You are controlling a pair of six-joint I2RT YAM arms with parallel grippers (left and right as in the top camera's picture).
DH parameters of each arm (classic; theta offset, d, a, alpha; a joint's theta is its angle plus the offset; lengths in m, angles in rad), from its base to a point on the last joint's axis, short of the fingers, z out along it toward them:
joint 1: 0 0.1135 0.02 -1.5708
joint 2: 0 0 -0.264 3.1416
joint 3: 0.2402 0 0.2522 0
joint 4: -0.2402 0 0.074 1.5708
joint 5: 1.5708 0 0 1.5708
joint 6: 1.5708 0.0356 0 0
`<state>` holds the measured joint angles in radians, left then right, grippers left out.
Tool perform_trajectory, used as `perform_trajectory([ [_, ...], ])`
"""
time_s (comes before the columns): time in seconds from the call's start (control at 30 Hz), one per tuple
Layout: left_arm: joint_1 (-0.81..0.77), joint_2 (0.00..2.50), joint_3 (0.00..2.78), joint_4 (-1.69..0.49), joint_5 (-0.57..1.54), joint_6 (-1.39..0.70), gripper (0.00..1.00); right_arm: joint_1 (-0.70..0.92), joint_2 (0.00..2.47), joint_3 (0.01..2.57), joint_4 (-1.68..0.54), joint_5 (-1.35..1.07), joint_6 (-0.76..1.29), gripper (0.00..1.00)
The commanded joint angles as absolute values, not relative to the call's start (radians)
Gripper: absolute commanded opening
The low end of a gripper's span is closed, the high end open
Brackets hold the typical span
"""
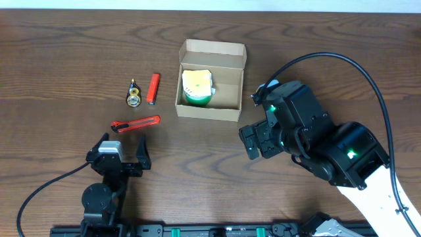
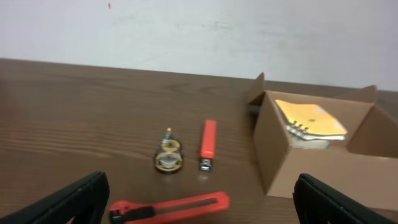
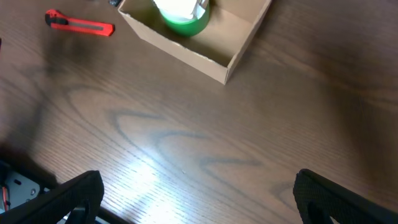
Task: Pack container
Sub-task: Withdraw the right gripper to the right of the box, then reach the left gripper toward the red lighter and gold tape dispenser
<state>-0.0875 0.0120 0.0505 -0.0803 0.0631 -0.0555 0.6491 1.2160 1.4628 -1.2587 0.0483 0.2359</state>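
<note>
On the table (image 1: 59, 59), far middle, container (image 1: 208, 112): open, lid back, so we can load it; notepad (image 1: 197, 83) on green tape roll (image 1: 197, 101) fills its left half.
Right gripper (image 1: 248, 142): released, empty, just beside the container.
Left gripper (image 1: 123, 143): spread wide, empty, near box cutter (image 1: 136, 122), which we judge the next pick.
Lighter (image 1: 154, 88): waiting left of the container.

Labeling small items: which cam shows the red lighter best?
Left wrist: the red lighter lies whole and close, metal end visible. Overhead shows it whole but small, left of the container. Right wrist does not show it.
</note>
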Motion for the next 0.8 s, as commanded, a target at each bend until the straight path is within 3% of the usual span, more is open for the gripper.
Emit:
perform_trajectory([
  [0.0, -0.085, 0.005, 0.019, -0.087, 0.174, -0.151, 0.95, 0.643, 1.217, 1.462, -1.261, 0.040, 0.223, 0.99],
  [0.17, -0.085, 0.006, 0.063, -0.141, 0.315, -0.200, 0.95, 0.643, 1.217, 1.462, -1.261, 0.040, 0.223, 0.99],
  [0.37, -0.085, 0.070, 0.258, -0.320, 0.185, -0.200, 0.95, 0.643, 1.217, 1.462, -1.261, 0.040, 0.223, 0.99],
  [0.6, -0.085, 0.425, 0.596, -0.557, 0.138, -0.089, 0.95, 0.643, 1.217, 1.462, -1.261, 0.040, 0.223, 0.99],
  [0.77, -0.085, 0.722, 0.823, -0.598, 0.085, -0.013, 0.95, 0.643, 1.217, 1.462, -1.261, 0.040, 0.223, 0.99],
])
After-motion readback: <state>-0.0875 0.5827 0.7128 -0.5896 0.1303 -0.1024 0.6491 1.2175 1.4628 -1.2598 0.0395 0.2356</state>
